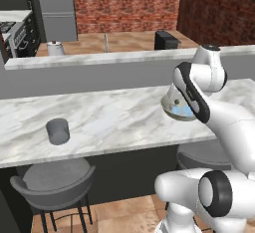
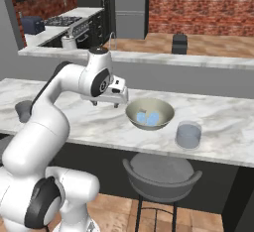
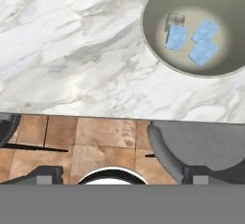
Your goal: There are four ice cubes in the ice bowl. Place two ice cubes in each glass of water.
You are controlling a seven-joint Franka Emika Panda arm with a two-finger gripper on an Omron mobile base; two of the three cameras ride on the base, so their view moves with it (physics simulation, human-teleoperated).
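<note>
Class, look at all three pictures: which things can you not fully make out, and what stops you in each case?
- Ice bowl, left base view: the arm covers most of it.
- Ice cubes, hand view: three blue ones are clear; a fourth pale shape beside them is too faint to be sure.
- Left glass, right base view: half hidden behind the arm.
- Inside of either glass: too small to tell if ice is in it.

ice bowl (image 2: 150,113) sits upright on the marble counter with the pale-blue ice cubes (image 3: 194,42) bunched together inside. one glass (image 2: 188,135) stands just beside it, the other glass (image 1: 58,131) well apart.
</note>
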